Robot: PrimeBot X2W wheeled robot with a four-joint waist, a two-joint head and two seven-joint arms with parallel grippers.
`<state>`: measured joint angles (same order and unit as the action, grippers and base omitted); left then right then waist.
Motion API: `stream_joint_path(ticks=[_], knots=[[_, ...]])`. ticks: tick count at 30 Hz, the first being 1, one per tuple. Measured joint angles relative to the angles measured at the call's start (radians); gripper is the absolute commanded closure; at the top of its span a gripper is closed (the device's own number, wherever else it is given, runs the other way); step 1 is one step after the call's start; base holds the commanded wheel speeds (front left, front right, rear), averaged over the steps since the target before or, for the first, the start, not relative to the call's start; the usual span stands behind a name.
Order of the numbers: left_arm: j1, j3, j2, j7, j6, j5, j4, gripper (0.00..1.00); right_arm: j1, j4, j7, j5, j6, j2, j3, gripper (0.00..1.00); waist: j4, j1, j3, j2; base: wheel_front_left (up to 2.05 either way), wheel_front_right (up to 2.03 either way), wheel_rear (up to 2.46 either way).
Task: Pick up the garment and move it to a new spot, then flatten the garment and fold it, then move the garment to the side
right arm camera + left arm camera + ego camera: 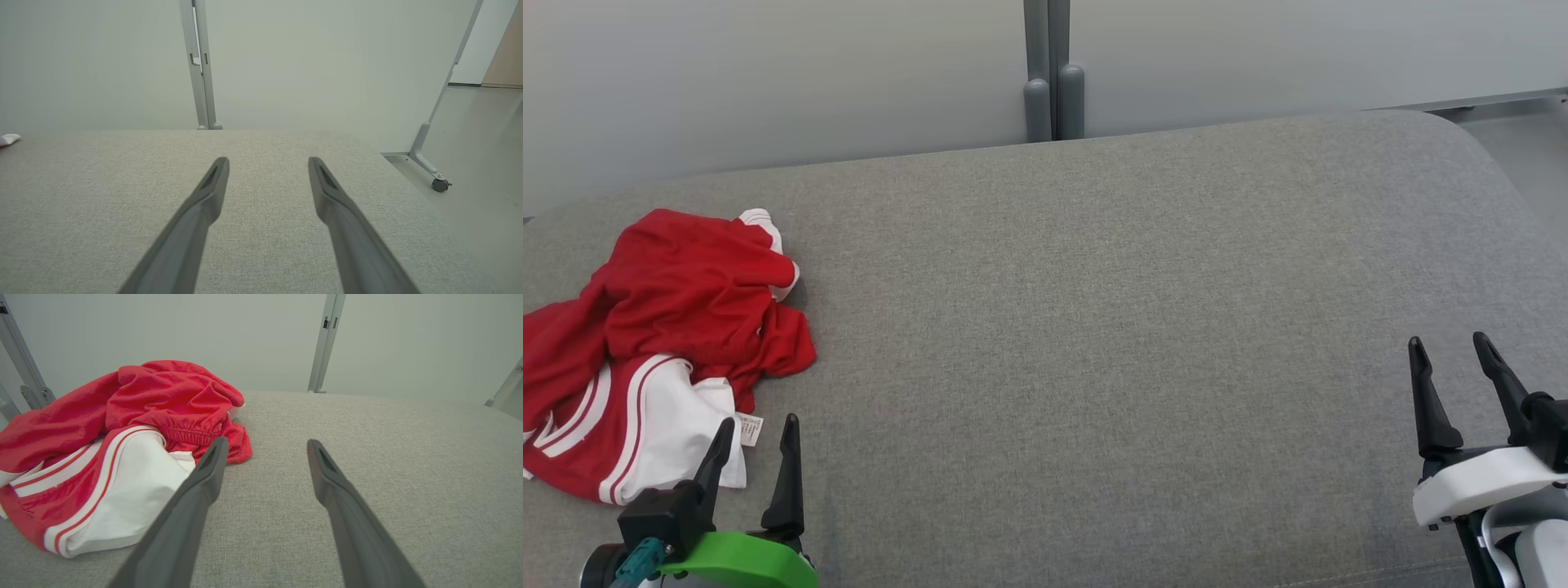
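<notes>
1. One grey fabric pad point(1094, 327), wide, with rounded corners. It is the reference for everything below.
2. Two pale wall panels point(768, 73) stand behind the pad's far edge. They meet at a pair of grey posts point(1054, 82) around mid-span of that edge.
3. One garment point(670, 327), red with white panels and white stripes, lies crumpled in a heap. It sits on the pad's left end, nearer the back edge than the front, and part of it runs out of the head view at the left.
4. Two grippers, both over the pad's front edge.
   - The left gripper point(758, 425) is at the front left with its jaws spread wide and nothing between them. Its outer finger lines up over the garment's white hem; I can't tell if it touches.
   - The right gripper point(1450, 341) is at the front right, jaws spread wide, over bare fabric, well apart from the garment.
5. One caster wheel point(440, 185) is on the floor off the pad's right end, under a slanted frame leg.
6. One small white care label point(749, 429) hangs at the garment's front edge and lies beyond the left fingertips.
</notes>
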<state>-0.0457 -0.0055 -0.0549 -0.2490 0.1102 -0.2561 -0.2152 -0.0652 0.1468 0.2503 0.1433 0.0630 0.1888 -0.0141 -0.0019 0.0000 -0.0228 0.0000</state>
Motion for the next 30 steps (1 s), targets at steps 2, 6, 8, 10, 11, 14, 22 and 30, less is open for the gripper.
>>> stream_joint_path(ticks=[2, 6, 8, 10, 11, 14, 22, 30], knots=[[0.000, 0.000, 0.000, 0.000, 0.000, 0.000, -0.002, 0.00, 0.000, 0.004, 0.000, 0.000, 0.001, 0.000, -0.003, 0.00, 0.000, 0.0000, -0.001, 0.0000, 0.00, 0.00, 0.00], [0.000, 0.002, 0.001, 0.000, 0.004, 0.000, -0.004, 0.00, 0.000, 0.013, 0.000, 0.000, 0.007, 0.001, -0.011, 0.00, -0.001, 0.0000, -0.003, 0.0000, 0.00, 0.00, 0.00], [0.000, 0.005, 0.001, 0.000, 0.004, 0.000, -0.005, 0.00, 0.000, 0.015, 0.000, 0.000, 0.010, 0.001, -0.014, 0.00, -0.001, 0.0000, -0.004, 0.0000, 0.00, 0.00, 0.00], [0.000, 0.006, 0.001, 0.000, 0.004, 0.000, -0.005, 0.00, 0.000, 0.016, 0.000, 0.000, 0.011, 0.001, -0.016, 0.00, -0.001, 0.0000, -0.004, 0.0000, 0.00, 0.00, 0.00], [0.000, 0.006, 0.001, 0.000, 0.004, 0.000, -0.005, 0.00, 0.000, 0.016, 0.000, 0.000, 0.015, 0.001, -0.018, 0.00, -0.001, 0.0000, -0.005, 0.0000, 0.00, 0.00, 0.00], [0.000, 0.007, 0.002, 0.000, 0.004, 0.003, -0.005, 0.00, 0.000, 0.016, 0.000, -0.002, 0.016, 0.002, -0.020, 0.00, 0.000, 0.0000, -0.007, 0.0000, 0.00, 0.00, 0.00], [0.001, 0.001, 0.005, 0.000, 0.010, 0.015, -0.010, 0.00, 0.000, 0.016, 0.000, -0.002, 0.025, 0.009, -0.042, 0.00, 0.031, 0.0000, -0.011, 0.0000, 0.00, 0.00, 0.00], [0.001, 0.008, 0.007, 0.000, 0.010, 0.015, -0.019, 0.00, 0.000, 0.016, 0.000, -0.010, 0.034, 0.013, -0.039, 0.00, 0.108, 0.0000, -0.009, 0.0000, 0.00, 0.00, 0.00]])
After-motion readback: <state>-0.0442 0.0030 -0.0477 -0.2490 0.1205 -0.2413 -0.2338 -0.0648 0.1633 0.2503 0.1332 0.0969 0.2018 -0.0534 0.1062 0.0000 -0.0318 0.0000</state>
